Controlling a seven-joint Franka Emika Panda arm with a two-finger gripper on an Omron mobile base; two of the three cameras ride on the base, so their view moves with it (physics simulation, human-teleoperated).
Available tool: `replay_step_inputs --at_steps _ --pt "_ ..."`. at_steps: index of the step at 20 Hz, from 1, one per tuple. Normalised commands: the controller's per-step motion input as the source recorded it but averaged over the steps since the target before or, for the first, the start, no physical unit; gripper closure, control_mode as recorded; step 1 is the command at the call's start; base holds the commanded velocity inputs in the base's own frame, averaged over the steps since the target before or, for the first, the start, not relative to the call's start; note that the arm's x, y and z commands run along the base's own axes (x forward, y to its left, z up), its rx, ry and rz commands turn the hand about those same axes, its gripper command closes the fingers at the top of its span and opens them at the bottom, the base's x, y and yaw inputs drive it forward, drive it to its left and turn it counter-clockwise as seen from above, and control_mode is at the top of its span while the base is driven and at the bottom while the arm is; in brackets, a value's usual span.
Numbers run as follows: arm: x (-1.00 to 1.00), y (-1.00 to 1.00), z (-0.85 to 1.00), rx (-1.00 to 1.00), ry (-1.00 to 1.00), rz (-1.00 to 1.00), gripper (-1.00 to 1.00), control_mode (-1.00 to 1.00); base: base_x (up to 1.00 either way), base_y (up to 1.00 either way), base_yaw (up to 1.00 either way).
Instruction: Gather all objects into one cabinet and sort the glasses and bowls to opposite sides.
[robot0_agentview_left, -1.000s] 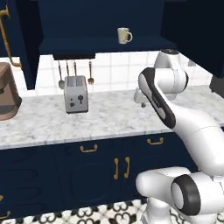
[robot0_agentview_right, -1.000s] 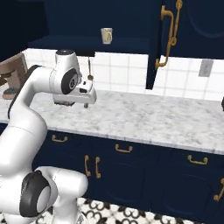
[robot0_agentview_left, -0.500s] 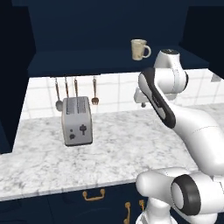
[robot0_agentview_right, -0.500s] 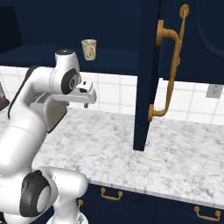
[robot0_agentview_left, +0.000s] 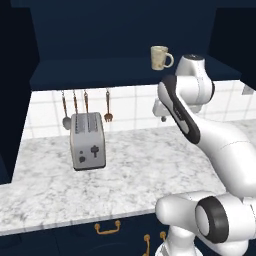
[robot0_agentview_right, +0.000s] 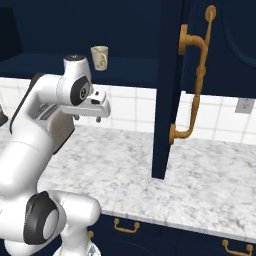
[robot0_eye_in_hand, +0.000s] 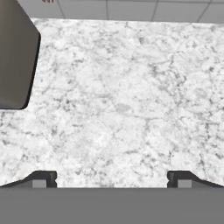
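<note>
A cream cup (robot0_agentview_left: 160, 57) (robot0_agentview_right: 99, 57) with a side handle stands on the lowest shelf of the open dark navy cabinet (robot0_agentview_left: 120, 70). The cabinet's door (robot0_agentview_right: 170, 90), with its long curved brass handle (robot0_agentview_right: 196, 75), stands open to the right. My gripper (robot0_agentview_right: 86, 119) (robot0_agentview_left: 160, 118) hangs below the cup and in front of it, pointing down at the marble counter (robot0_eye_in_hand: 127, 96). In the hand view my gripper (robot0_eye_in_hand: 111, 179) is open, its tips far apart with bare counter between them. The bowls are out of view.
A silver toaster (robot0_agentview_left: 88, 141) (robot0_eye_in_hand: 15, 57) stands on the counter to the gripper's left. Utensils (robot0_agentview_left: 85, 107) hang on the white tiled wall behind it. Brass-handled navy drawers (robot0_agentview_right: 125, 226) run under the counter edge.
The whole picture has shifted and grown: the base has driven closer to the counter and cabinet. The arm's pose and the open jaws look unchanged.
</note>
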Motion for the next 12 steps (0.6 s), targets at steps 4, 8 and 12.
replay_step_inputs --at_steps 4,8,12 --pt "0.00 0.00 0.00 0.00 0.00 0.00 -1.00 1.00 0.01 0.00 0.05" --pt "0.00 0.00 0.00 0.00 0.00 0.00 -1.00 1.00 0.00 0.00 0.02" --pt "0.00 0.00 0.00 0.00 0.00 0.00 -1.00 1.00 0.00 0.00 0.03"
